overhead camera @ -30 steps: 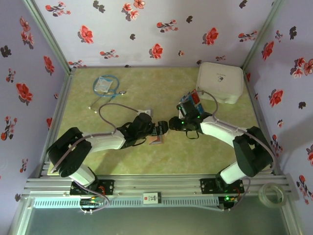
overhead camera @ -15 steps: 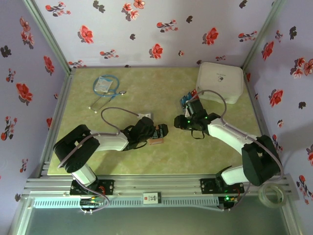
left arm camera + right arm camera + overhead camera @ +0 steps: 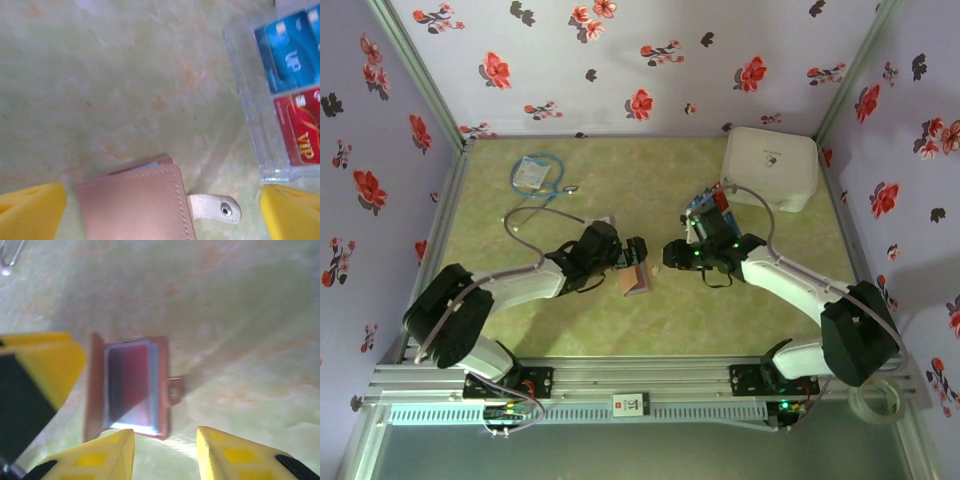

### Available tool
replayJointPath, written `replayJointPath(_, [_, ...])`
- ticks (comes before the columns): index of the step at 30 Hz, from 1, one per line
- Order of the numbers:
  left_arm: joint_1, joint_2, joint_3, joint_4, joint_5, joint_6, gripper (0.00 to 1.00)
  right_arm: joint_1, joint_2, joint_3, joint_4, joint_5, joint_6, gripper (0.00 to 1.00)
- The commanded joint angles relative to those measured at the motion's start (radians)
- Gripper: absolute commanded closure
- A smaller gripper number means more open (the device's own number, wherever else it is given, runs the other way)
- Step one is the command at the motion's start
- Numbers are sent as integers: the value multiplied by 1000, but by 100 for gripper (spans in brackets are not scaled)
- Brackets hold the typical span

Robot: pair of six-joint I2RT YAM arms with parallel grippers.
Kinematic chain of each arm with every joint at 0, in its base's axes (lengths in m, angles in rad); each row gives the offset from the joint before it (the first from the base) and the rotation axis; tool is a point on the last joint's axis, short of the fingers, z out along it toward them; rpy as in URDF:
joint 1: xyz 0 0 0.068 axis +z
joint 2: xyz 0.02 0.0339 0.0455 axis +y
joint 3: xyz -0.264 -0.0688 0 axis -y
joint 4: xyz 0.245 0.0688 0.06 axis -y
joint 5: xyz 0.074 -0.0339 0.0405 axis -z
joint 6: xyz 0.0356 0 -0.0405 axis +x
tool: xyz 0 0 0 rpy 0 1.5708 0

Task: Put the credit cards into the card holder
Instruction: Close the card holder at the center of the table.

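**A:** Where do things stand?

**B:** The card holder (image 3: 636, 281) lies open mid-table. The credit cards (image 3: 292, 55) sit in a clear tray (image 3: 245, 115) at its two o'clock. My left gripper (image 3: 636, 252) gapes wide and my right gripper (image 3: 165, 447) is part-spread, both empty.

**A:** How do I do it well?

**B:** I brace the holder with the left and bring each card in flat. One red card may be inside already, but it's too blurry to say.

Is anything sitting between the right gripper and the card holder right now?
Nothing visible. The card holder lies on the table just ahead of the open right gripper, with no object between them.

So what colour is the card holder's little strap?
Cream white, with a silver snap; the left wrist view shows the strap best.
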Motion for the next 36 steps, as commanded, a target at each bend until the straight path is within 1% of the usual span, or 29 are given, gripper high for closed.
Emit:
replayJointPath(1, [55, -71, -5, -62, -7, 42, 0, 76, 1, 82, -18, 16, 14, 64])
replayJointPath(7, [190, -208, -71, -134, -4, 62, 0, 223, 106, 205, -30, 30, 4, 69])
replayJointPath(11, [259, -277, -99, -194, 3, 84, 0, 275, 193, 262, -40, 32, -12, 73])
replayJointPath(13, [280, -302, -112, -215, 6, 93, 0, 289, 231, 274, -32, 23, -17, 79])
replayJointPath(16, [291, -315, -125, -228, 12, 99, 0, 288, 263, 267, -23, 16, -23, 87])
replayJointPath(19, [292, -311, -134, -229, 19, 96, 0, 286, 282, 256, -33, 32, -36, 93])
replayJointPath(22, [292, -303, -136, -228, 25, 98, 0, 273, 279, 233, -37, 45, -39, 97])
replayJointPath(31, [293, -270, -105, -269, 40, 136, 0, 232, 225, 157, -27, 69, -32, 99])
replayJointPath(36, [292, -261, -97, -276, 49, 149, 0, 214, 233, 129, -3, 63, -29, 100])
